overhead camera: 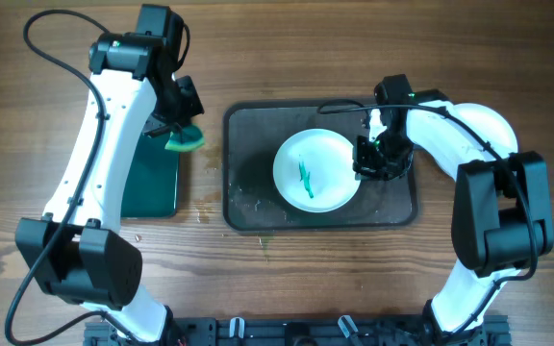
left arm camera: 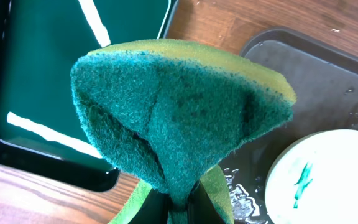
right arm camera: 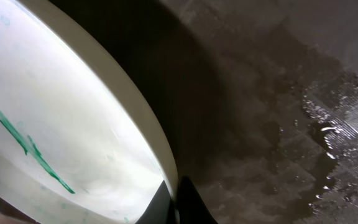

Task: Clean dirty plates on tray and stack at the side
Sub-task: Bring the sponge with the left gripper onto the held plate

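One white plate [overhead camera: 317,170] with teal-green smears lies on the dark tray [overhead camera: 248,197]. My right gripper [overhead camera: 367,161] is shut on the plate's right rim; in the right wrist view the fingers [right arm camera: 178,202] pinch the rim of the plate [right arm camera: 55,124]. My left gripper [overhead camera: 181,130] is shut on a green sponge [overhead camera: 187,140] and holds it over the gap between the small black tray and the dark tray. The sponge [left arm camera: 173,112] fills the left wrist view, with the plate [left arm camera: 328,180] at lower right. Another white plate lies right of the dark tray, partly under my right arm.
A small black tray with a green inside [overhead camera: 152,178] lies left of the dark tray, under my left arm. The dark tray's surface is wet [right arm camera: 328,124]. A black rail [overhead camera: 287,332] runs along the table's front edge.
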You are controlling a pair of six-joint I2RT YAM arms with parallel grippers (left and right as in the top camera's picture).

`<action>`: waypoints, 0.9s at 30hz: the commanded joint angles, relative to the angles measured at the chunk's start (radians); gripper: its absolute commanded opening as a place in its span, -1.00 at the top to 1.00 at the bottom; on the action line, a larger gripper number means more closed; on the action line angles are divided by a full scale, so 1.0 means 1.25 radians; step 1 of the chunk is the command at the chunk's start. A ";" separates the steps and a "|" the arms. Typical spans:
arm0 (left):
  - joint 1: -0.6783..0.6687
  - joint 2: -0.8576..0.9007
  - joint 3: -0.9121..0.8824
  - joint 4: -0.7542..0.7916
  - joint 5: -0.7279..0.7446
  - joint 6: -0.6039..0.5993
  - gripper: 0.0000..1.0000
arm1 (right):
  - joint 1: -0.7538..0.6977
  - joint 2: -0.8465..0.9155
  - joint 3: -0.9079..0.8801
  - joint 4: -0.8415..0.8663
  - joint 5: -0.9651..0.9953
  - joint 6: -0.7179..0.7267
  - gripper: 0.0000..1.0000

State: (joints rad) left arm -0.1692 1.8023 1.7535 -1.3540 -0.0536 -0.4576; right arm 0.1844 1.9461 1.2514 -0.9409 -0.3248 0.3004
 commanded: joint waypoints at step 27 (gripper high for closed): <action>-0.155 0.071 0.009 0.086 0.061 -0.102 0.92 | -0.021 -0.004 0.016 0.136 -0.037 -0.198 0.26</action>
State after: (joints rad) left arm -0.3614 1.8584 1.7535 -1.2514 -0.0025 -0.5499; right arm 0.1776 1.9461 1.2518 -0.8146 -0.3931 0.1879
